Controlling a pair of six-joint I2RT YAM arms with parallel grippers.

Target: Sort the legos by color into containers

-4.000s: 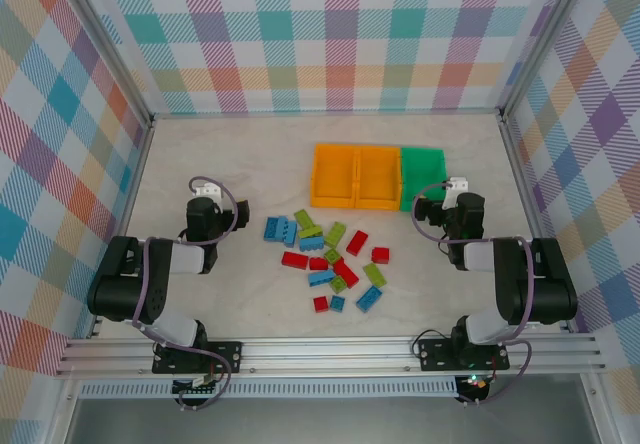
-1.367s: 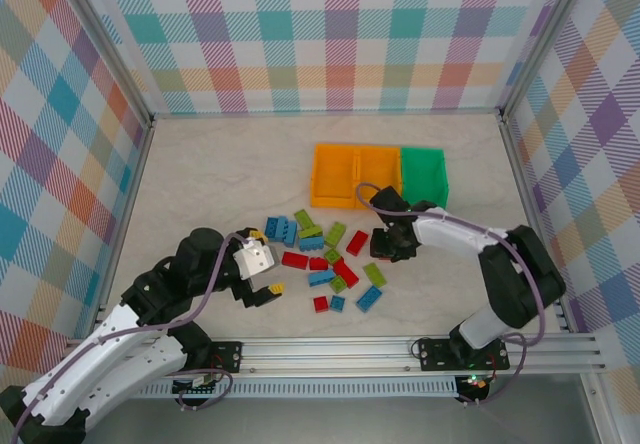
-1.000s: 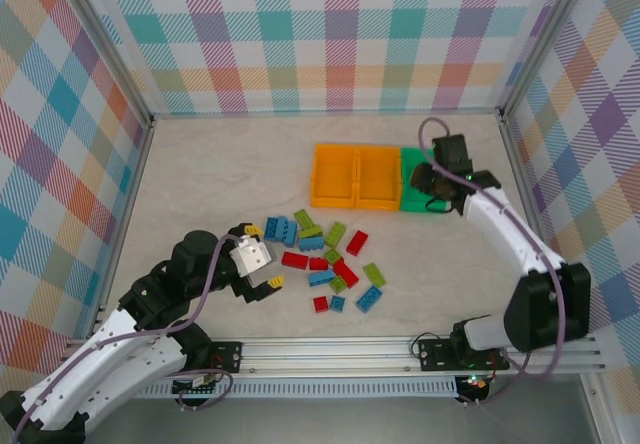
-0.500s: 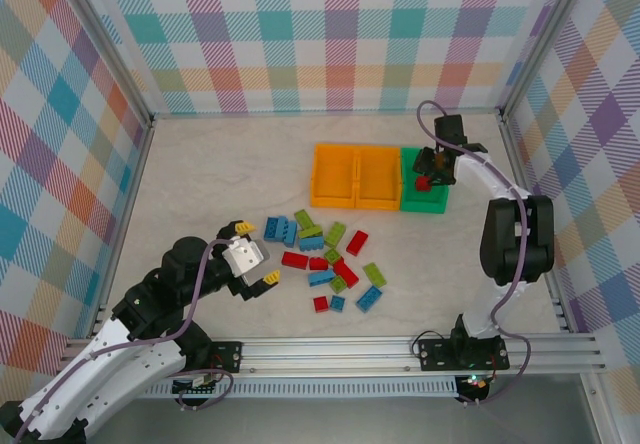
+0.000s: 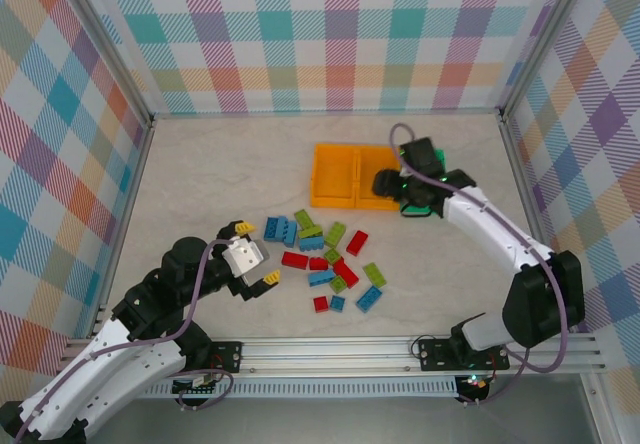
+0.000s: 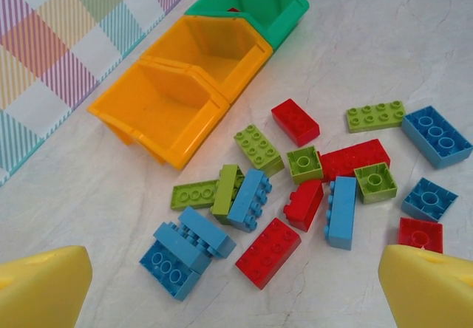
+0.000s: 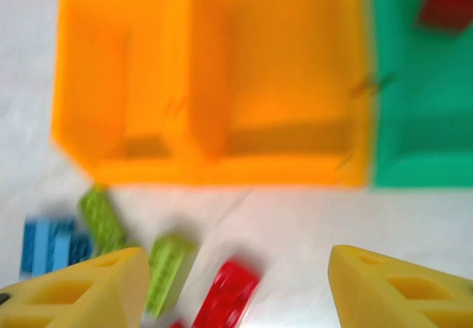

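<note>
Your left gripper (image 5: pixel 258 253) is wide open and empty, just left of the legos (image 5: pixel 325 259): blue, red and lime bricks lying at mixed angles in the middle of the table (image 5: pixel 200 164). The containers (image 5: pixel 336 176) form a row parallel to the far edge, two orange then one green. Your right gripper (image 7: pixel 236 284) hangs over them, fingers parted, holding nothing.

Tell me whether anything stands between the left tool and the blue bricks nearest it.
Nothing visible does. The left tool hangs open just short of the stacked blue studded plastic bricks, with bare pale table between them.
</note>
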